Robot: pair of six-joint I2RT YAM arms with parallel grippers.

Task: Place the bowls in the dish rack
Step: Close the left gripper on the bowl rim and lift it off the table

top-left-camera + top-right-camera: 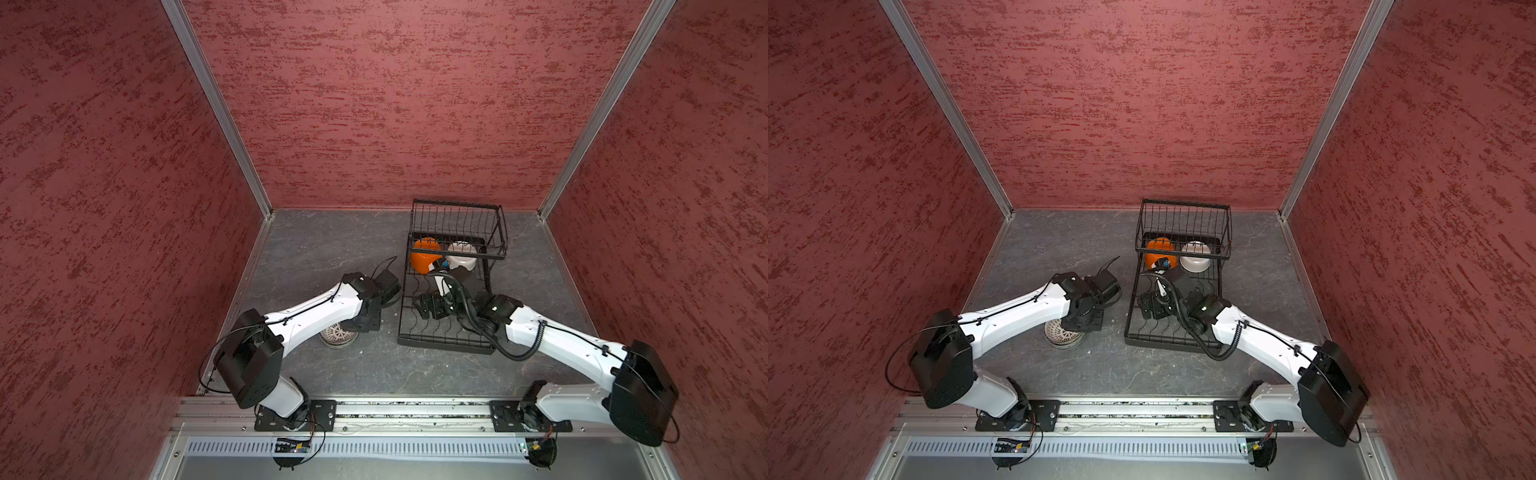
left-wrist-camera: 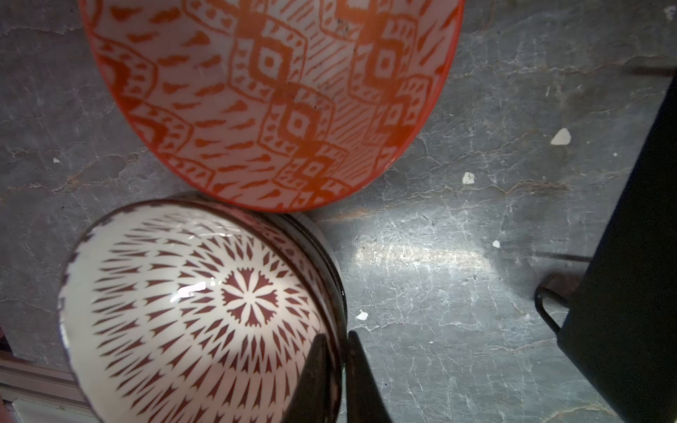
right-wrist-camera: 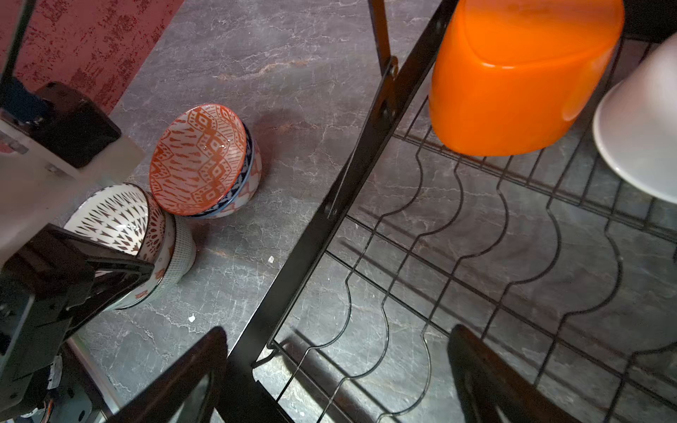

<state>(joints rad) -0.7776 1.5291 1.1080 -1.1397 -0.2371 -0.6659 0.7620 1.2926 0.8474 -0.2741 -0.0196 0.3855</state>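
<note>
Closely, the left end effector [image 2: 339, 351] is clenched on the rim of the dark-patterned bowl [image 2: 205, 304], one finger inside and one outside. This bowl is seen topping a stack of bowls [image 3: 165, 256] on the table [image 2: 476, 219], just beside the tilted red-orange patterned bowl [image 2: 271, 102]. The right end effector [image 3: 339, 331] is held released over the dish rack [image 3: 366, 146]. In the rack, the orange bowl [image 3: 520, 80] and white bowl [image 3: 641, 139] are lodged beneath the raised basket [image 1: 457, 224].

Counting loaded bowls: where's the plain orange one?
In both top views, the orange bowl lies in the dish rack, below its raised basket, left of the white bowl.
</note>
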